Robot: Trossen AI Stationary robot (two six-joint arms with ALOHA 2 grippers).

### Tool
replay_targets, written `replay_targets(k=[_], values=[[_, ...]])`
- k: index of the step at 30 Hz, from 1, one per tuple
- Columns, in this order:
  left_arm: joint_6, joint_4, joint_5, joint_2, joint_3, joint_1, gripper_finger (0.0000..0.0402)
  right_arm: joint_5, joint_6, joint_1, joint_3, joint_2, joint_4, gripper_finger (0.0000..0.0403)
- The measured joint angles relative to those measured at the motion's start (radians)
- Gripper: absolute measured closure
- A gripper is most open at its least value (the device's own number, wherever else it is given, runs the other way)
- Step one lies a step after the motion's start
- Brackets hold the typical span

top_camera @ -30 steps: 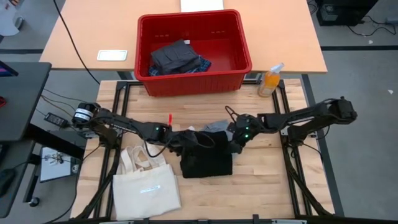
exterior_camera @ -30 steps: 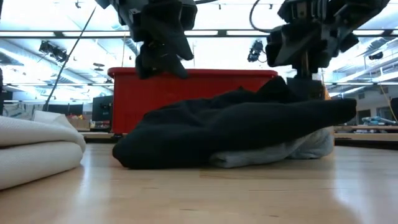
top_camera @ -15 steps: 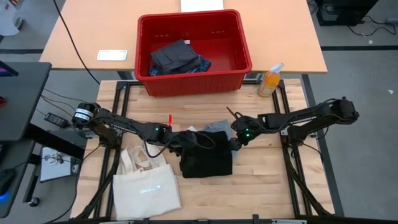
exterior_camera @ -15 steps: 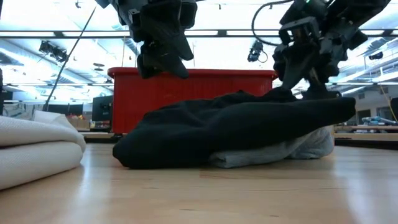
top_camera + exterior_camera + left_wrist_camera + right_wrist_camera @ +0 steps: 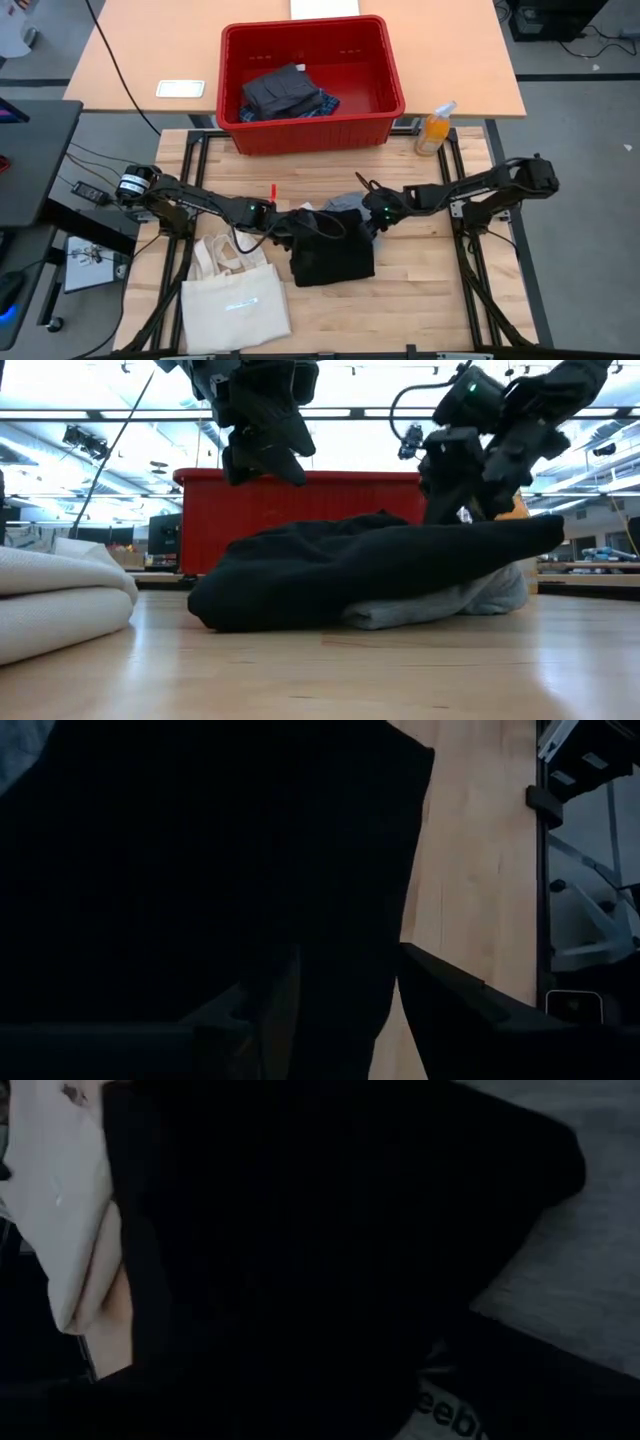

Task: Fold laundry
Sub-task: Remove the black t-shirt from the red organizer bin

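A black garment point(image 5: 332, 258) lies bunched on the table's middle, on top of a light grey top point(image 5: 345, 204) that sticks out at its far right side point(image 5: 450, 605). My left gripper point(image 5: 288, 228) hangs open above the black garment's left edge point(image 5: 200, 850), clear of it in the low view point(image 5: 262, 465). My right gripper point(image 5: 374, 225) is low over the garment's right part point(image 5: 455, 510). Whether it touches the cloth is hidden. Its wrist view is filled by black cloth point(image 5: 330, 1230) and grey cloth point(image 5: 560, 1290).
A red basket point(image 5: 385, 100) at the far edge holds a charcoal piece point(image 5: 280, 92) and a plaid piece point(image 5: 326, 103). A cream tote bag point(image 5: 232, 300) lies near left. An orange bottle point(image 5: 435, 128) stands far right. Bare wood lies right of the garments.
My right gripper has moved down over the black garment and tipped, its arm drawing in from the right. The garment's raised right part has sunk a little.
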Motion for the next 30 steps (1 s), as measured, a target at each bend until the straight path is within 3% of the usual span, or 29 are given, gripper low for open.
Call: replay_targets(k=[4,10,12,15,21,30], values=[[0.002,-0.001,0.000,0.000,0.000,0.004,0.0230,-0.058,-0.002,-0.020,0.000,0.056,0.044,0.0151],[-0.004,-0.002,0.000,0.000,0.000,0.011,0.0230,-0.089,-0.001,-0.026,0.000,0.017,0.036,0.0337],[-0.007,-0.005,0.000,0.000,0.000,0.010,0.0230,-0.102,-0.006,-0.026,0.000,-0.029,0.031,0.0379],[-0.021,-0.005,0.000,-0.001,0.000,0.010,0.0230,-0.110,0.004,-0.030,0.022,-0.110,-0.049,0.0376],[-0.025,-0.001,0.000,-0.033,0.000,0.011,0.0230,-0.094,-0.046,-0.031,0.175,-0.213,-0.368,0.0376],[-0.021,0.013,0.000,-0.075,0.000,0.016,0.0230,-0.148,-0.153,-0.058,0.427,-0.142,-0.665,0.0382]])
